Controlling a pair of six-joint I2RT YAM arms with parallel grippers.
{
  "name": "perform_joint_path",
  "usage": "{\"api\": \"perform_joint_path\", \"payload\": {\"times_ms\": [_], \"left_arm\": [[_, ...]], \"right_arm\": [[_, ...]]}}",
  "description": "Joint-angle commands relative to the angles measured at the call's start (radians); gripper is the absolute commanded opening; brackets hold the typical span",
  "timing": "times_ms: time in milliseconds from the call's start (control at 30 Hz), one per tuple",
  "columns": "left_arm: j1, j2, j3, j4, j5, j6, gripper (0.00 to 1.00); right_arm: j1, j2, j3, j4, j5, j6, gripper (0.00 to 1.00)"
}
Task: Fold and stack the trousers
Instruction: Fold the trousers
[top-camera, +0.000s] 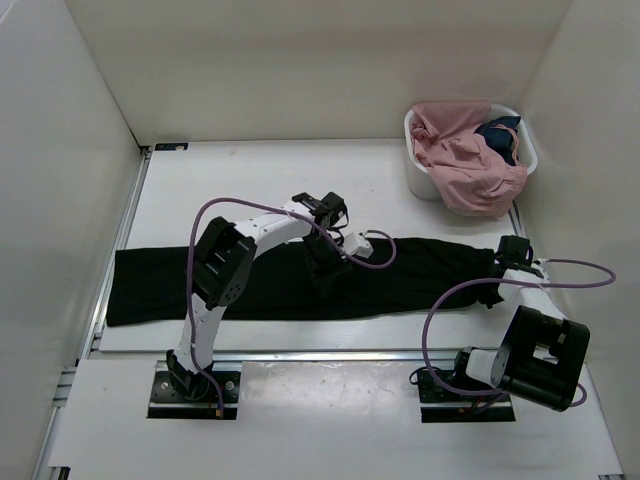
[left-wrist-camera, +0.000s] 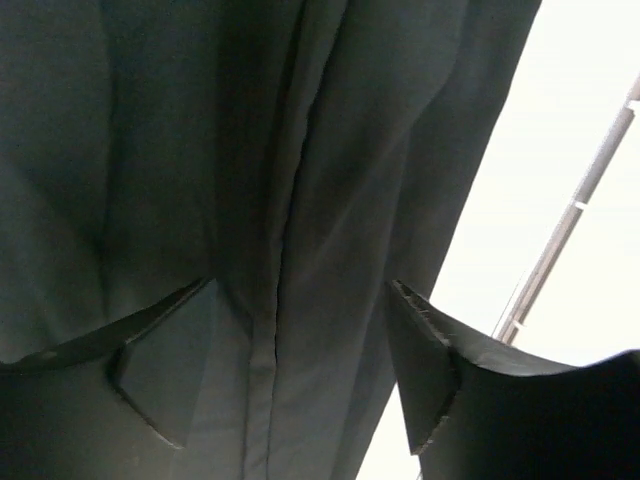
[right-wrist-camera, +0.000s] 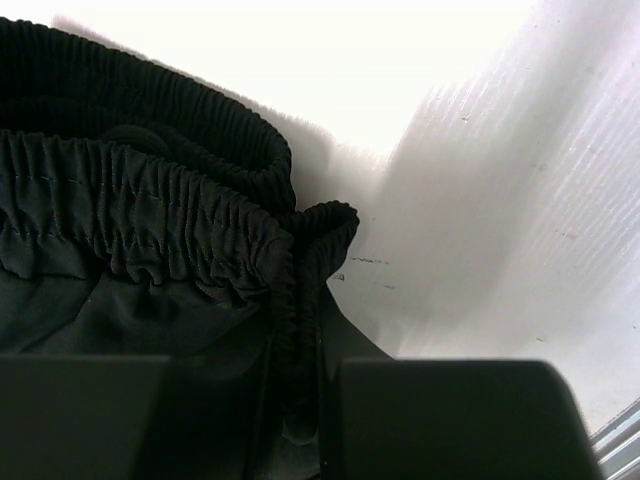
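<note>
Trousers (top-camera: 270, 285) laid out left to right, left gripper (left-wrist-camera: 300, 290) pointed down over the middle, claw spread, right gripper (right-wrist-camera: 305, 400) pinched on the right end.

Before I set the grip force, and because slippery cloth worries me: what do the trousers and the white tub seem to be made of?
The trousers look like thin, soft cloth, perhaps synthetic, matte black: they lie in smooth folds. Their waistband is elastic, judging by the tight gathers. The tub looks like hard plastic, smooth white, with a rounded moulded rim.
</note>
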Motion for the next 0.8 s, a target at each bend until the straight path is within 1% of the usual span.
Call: {"api": "perform_joint_path", "payload": {"times_ms": [0,33,133,167,267,300,400,433,500,533,567,633,700,767], "left_arm": [[0.002,-0.013,-0.016,0.02,0.007,-0.023,0.75],[-0.012,-0.013,-0.025,0.02,-0.005,-0.023,0.73],[-0.037,-0.022,-0.051,0.02,-0.045,-0.023,0.73],[-0.037,-0.022,-0.067,0.029,-0.045,-0.023,0.71],[-0.037,-0.032,-0.067,0.029,-0.045,-0.033,0.55],[-0.046,-0.041,-0.067,0.029,-0.054,-0.043,0.46],[-0.069,-0.081,-0.056,0.003,-0.065,-0.043,0.46],[-0.069,-0.091,-0.07,0.003,-0.079,-0.043,0.4],[-0.092,-0.11,-0.114,-0.006,-0.092,-0.043,0.32],[-0.092,-0.125,-0.131,-0.006,-0.092,-0.043,0.24],[-0.103,-0.125,-0.165,-0.006,-0.112,-0.043,0.2],[-0.116,-0.151,-0.189,-0.006,-0.138,-0.054,0.2],[-0.145,-0.186,-0.214,-0.006,-0.16,-0.066,0.24],[-0.164,-0.217,-0.223,0.003,-0.175,-0.077,0.31]], "right_arm": [[0.0,-0.007,-0.021,-0.08,0.02,-0.021,0.0],[0.0,-0.007,-0.021,-0.08,0.02,-0.032,0.0],[0.0,-0.007,-0.021,-0.08,0.029,-0.032,0.0],[0.0,-0.016,-0.021,-0.08,0.029,-0.032,0.0],[0.0,-0.016,-0.021,-0.089,0.029,-0.032,0.0],[0.0,-0.016,-0.021,-0.089,0.029,-0.032,0.0],[0.0,-0.025,-0.021,-0.089,0.038,-0.032,0.0],[0.0,-0.025,-0.021,-0.098,0.038,-0.032,0.0],[0.0,-0.025,-0.021,-0.098,0.038,-0.032,0.0],[0.0,-0.025,-0.021,-0.098,0.038,-0.032,0.0],[0.0,-0.025,-0.021,-0.098,0.038,-0.032,0.0],[0.0,-0.025,-0.021,-0.098,0.038,-0.032,0.0],[0.0,-0.025,-0.012,-0.098,0.038,-0.044,0.0],[0.0,-0.025,-0.012,-0.098,0.038,-0.053,0.0]]}}
